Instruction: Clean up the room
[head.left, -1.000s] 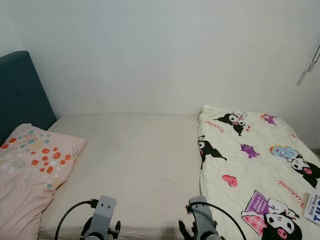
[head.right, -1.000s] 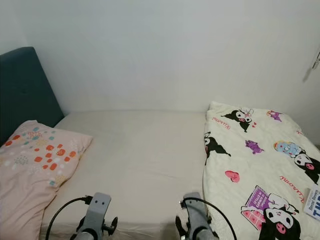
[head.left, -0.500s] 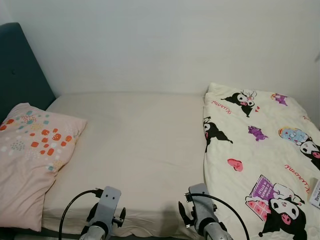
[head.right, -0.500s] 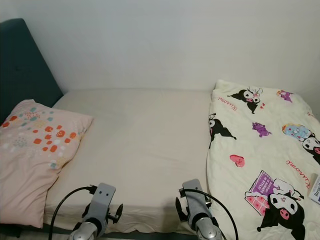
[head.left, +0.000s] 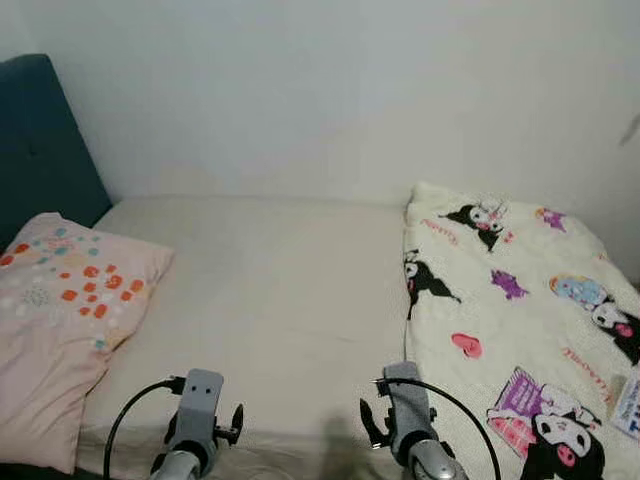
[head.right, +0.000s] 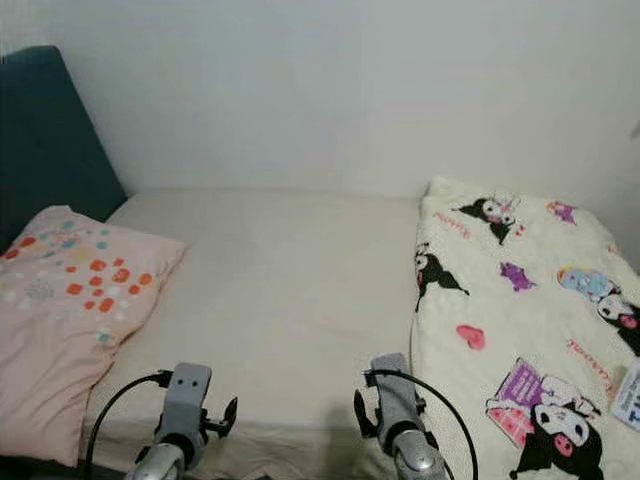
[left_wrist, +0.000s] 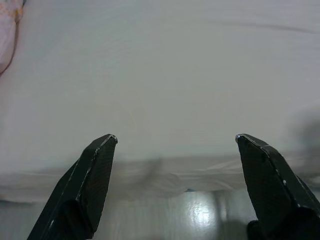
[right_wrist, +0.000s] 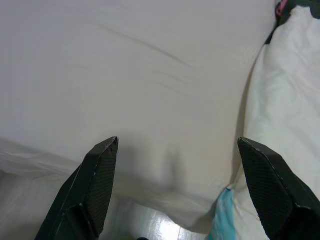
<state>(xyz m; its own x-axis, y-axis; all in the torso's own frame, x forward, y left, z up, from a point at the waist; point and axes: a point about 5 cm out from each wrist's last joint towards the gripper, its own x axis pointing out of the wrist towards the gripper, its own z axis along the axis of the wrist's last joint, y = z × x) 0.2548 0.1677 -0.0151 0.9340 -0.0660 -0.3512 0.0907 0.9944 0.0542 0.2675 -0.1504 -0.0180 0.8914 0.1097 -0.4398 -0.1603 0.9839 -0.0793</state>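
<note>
Both grippers stayed low by the mattress (head.left: 270, 290) edge, left gripper (left_wrist: 175, 140) and right gripper (right_wrist: 177, 142) spread wide; pillow (head.left: 60, 320) left, quilt (head.left: 510, 340) right.

Pillow (head.left: 62, 320) and quilt (head.left: 515, 330) on bed (head.left: 270, 300)

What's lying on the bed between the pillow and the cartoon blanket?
Nothing: between the spotted pillow and the cartoon blanket, the left eye view shows just bare cream bedsheet, lightly creased.
</note>
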